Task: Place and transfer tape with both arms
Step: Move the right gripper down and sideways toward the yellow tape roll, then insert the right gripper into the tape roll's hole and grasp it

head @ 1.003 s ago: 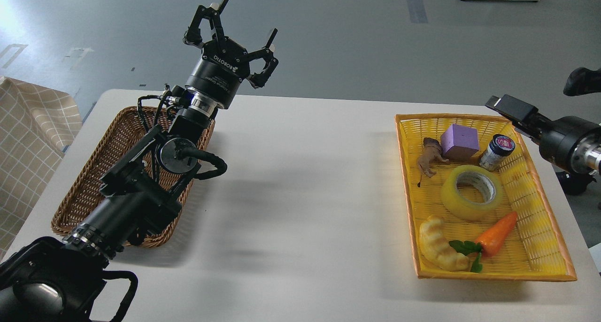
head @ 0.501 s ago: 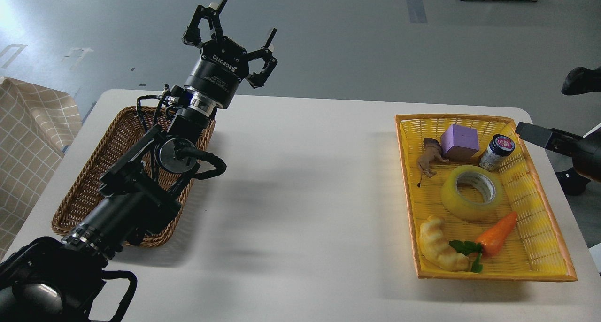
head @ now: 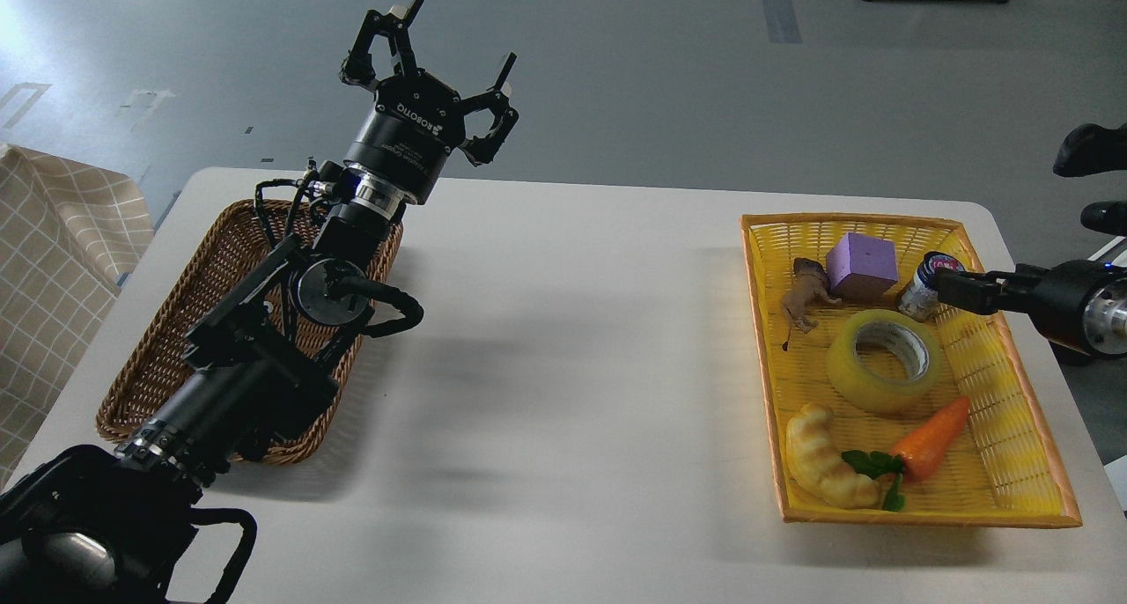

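The tape [head: 883, 360], a wide yellowish roll with a grey-white core, lies flat in the middle of the yellow tray [head: 1026, 393] at the right. My left gripper [head: 431, 67] is raised above the far end of the brown wicker basket [head: 189, 322], its fingers spread open and empty. My right gripper [head: 955, 287] comes in from the right edge over the tray's far right part, just right of and above the tape, in front of a small dark-lidded jar [head: 920, 294]. It shows edge-on and dark, so its fingers cannot be told apart.
The tray also holds a purple block [head: 861, 265], a toy animal [head: 806, 298], a carrot [head: 931, 438] and a croissant [head: 823, 459]. A checked cloth [head: 53, 269] hangs at the left. The white table [head: 572, 393] lies between basket and tray.
My right gripper has dropped and swung in over the tray's far right part, now close to the jar and the tape. The left arm has barely moved. The tape lies as before.
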Robot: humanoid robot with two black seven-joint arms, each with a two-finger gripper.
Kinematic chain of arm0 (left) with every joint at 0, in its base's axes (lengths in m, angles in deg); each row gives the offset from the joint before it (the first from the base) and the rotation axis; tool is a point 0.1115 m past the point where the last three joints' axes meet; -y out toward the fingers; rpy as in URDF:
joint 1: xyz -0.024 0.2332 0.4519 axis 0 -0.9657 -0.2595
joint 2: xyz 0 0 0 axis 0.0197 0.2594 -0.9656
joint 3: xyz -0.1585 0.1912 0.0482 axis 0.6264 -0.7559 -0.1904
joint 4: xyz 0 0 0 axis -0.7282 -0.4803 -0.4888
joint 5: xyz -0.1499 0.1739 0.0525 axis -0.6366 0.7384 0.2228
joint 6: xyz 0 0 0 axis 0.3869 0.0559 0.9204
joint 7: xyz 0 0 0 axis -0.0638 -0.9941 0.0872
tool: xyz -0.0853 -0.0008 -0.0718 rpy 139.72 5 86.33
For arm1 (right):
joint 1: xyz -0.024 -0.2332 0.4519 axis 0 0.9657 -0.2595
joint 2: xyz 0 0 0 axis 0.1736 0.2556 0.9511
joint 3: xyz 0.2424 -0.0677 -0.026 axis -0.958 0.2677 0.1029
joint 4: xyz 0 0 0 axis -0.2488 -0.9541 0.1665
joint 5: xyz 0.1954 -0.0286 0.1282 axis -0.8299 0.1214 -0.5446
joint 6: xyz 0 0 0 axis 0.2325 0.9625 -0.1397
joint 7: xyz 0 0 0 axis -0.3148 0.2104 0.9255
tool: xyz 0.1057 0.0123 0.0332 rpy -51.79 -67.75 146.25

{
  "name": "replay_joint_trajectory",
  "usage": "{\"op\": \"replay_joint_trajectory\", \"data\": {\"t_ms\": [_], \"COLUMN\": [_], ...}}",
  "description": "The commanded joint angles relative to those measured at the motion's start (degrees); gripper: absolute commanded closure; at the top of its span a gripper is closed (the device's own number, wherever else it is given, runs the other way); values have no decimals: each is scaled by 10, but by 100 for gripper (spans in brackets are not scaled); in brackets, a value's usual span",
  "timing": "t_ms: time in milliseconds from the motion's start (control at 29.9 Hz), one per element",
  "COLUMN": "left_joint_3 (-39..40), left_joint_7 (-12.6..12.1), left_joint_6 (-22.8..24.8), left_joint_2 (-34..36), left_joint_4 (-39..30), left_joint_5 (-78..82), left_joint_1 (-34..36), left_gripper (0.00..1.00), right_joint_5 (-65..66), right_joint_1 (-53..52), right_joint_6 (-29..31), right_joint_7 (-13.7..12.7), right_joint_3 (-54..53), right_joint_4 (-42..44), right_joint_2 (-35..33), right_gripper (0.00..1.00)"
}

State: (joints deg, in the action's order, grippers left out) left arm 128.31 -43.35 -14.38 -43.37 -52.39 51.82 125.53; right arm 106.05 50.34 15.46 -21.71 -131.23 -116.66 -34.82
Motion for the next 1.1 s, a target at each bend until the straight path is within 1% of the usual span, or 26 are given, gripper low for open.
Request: {"op": "replay_joint_trajectory", "data": {"t_ms": [0,301,668,936,969,1003,1069], "left_joint_3": [0,0,1,2,2,2,2], "left_joint_7": [-1,0,0,0,0,0,0], "left_joint_6": [0,0,0,0,0,0,0], "left_joint_2": [1,1,1,1,1,1,1], "left_joint_4": [0,0,0,0,0,0,0], "left_joint_5": [0,0,0,0,0,0,0], "left_joint_1": [0,-1,-2,-2,-2,-2,-2], "left_gripper": [2,2,2,2,2,2,2], "right_joint_5": [-2,-3,0,2,2,3,3], "right_joint_1": [-3,10,47,46,46,46,45], "right_joint_6": [0,0,0,0,0,0,0], "right_joint_7": [0,0,-1,-2,-2,-2,-2], "right_joint_3": [6,34,35,35,35,35,37], "right_joint_4": [-1,-4,2,29,29,31,35], "right_joint_2": [1,5,23,45,47,49,52], "right_gripper": [10,10,10,11,11,15,18]}}
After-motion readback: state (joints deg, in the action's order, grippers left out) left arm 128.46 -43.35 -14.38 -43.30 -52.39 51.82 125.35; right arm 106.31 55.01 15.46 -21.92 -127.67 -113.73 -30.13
